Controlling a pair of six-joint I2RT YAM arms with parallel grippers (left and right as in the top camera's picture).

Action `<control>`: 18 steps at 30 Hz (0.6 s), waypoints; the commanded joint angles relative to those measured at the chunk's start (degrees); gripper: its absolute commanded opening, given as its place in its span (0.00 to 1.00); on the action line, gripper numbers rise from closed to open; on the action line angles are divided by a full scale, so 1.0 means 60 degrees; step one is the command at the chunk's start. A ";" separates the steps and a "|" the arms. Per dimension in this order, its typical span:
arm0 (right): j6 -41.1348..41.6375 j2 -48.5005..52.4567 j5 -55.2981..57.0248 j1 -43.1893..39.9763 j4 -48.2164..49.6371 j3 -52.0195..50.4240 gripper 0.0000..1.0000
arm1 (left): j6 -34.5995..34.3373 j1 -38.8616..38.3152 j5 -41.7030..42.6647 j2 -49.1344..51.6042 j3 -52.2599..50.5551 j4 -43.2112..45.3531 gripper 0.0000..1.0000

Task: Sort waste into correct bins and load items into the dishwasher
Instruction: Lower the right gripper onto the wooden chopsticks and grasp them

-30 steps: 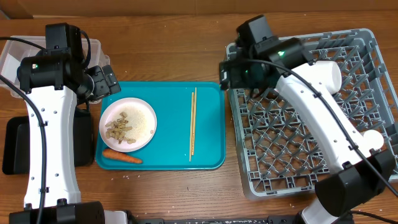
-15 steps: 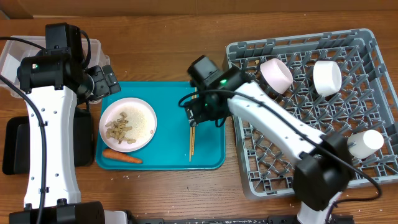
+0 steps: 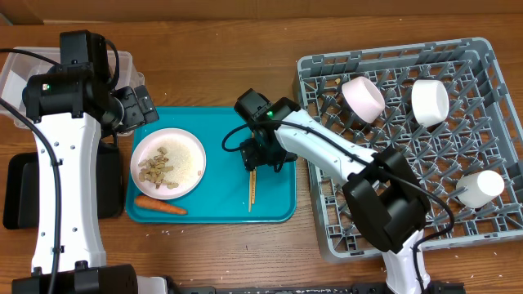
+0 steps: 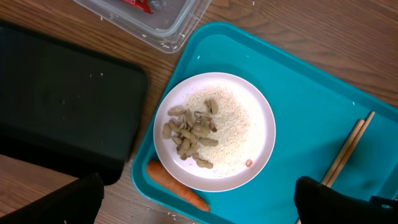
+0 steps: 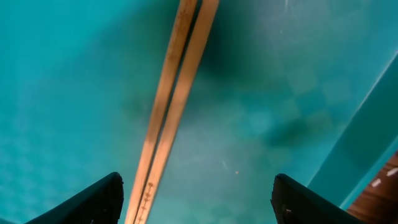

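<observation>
A teal tray [image 3: 221,122] holds a white plate [image 3: 192,159] of rice and peanuts, a carrot [image 3: 161,206] and a pair of wooden chopsticks [image 3: 252,192]. My right gripper [image 3: 257,155] is open, low over the chopsticks' upper half. In the right wrist view the chopsticks [image 5: 174,93] lie between the open fingers [image 5: 199,199], nearer the left one. My left gripper [image 3: 135,106] is open and empty, high over the tray's left side. In the left wrist view its fingers [image 4: 202,196] frame the plate [image 4: 249,124] and the carrot [image 4: 177,190].
A grey dish rack [image 3: 392,196] at the right holds a pink bowl [image 3: 363,96] and two white cups [image 3: 430,100] [image 3: 480,187]. A clear container [image 3: 20,69] and a black bin [image 3: 20,188] stand left of the tray.
My right arm has swung left from the dish rack to the tray and come down over the chopsticks. The pink bowl now shows in the rack. The left arm has not moved.
</observation>
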 commanded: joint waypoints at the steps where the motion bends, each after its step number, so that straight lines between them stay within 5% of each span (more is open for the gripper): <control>1: 0.0055 0.0244 0.0138 0.0029 0.0106 -0.0007 0.77 | -0.0127 -0.0018 0.0044 0.0055 0.0069 0.0015 1.00; 18: 0.0554 0.0481 0.0699 0.0029 0.0146 -0.0007 0.74 | -0.0127 -0.0018 0.0044 0.0055 0.0069 0.0011 1.00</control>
